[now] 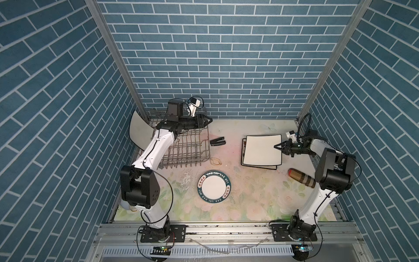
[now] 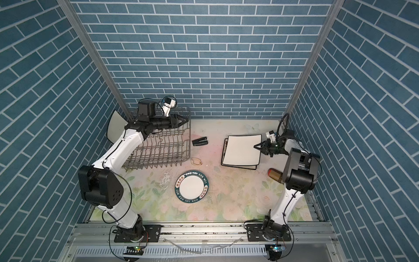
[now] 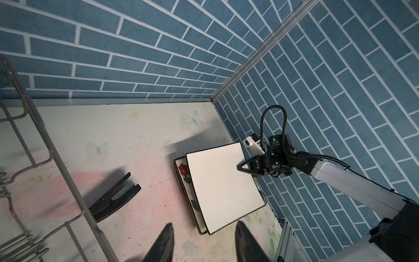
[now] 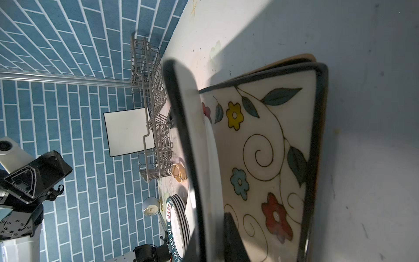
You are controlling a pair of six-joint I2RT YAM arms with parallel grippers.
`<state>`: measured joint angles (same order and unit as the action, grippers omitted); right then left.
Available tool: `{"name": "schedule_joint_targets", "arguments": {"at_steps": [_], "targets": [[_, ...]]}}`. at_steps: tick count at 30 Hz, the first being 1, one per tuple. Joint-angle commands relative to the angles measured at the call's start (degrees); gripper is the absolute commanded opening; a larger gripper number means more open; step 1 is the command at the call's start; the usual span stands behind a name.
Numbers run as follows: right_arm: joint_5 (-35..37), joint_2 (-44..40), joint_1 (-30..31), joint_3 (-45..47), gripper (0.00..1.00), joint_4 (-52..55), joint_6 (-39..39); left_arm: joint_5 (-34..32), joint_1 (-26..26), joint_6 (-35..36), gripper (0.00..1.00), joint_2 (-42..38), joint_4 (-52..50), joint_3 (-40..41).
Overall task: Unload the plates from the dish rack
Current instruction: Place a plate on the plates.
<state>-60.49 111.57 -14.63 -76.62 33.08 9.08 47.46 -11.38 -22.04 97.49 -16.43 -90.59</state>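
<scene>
In both top views the grey metal wire dish rack (image 1: 181,149) sits at ten o'clock on the flower-printed tabletop (image 1: 249,204). A black-edged cream square plate (image 1: 138,127) leans on the wall at its nine o'clock side. The left gripper (image 1: 208,121) hangs over the rack's one o'clock corner. At three o'clock the right gripper (image 1: 277,147) pinches the topmost cream square plate (image 1: 263,150) of a stack. Round white plates with lettered teal rims (image 1: 214,186) lie at six o'clock. In the left wrist view its fingers (image 3: 167,236) stand moderately apart and empty, and a black stapler (image 3: 115,199) lies beside the rack. In the right wrist view the clamped plate angles over a flowered square plate (image 4: 267,158).
</scene>
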Motion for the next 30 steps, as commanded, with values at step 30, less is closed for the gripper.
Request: {"name": "schedule_joint_targets", "arguments": {"at_steps": [30], "targets": [[-1.7,6.2,0.1,-7.7,0.12,9.8,-8.0,-0.8,0.2,0.5,0.45,-0.4,-0.8,1.0]]}}
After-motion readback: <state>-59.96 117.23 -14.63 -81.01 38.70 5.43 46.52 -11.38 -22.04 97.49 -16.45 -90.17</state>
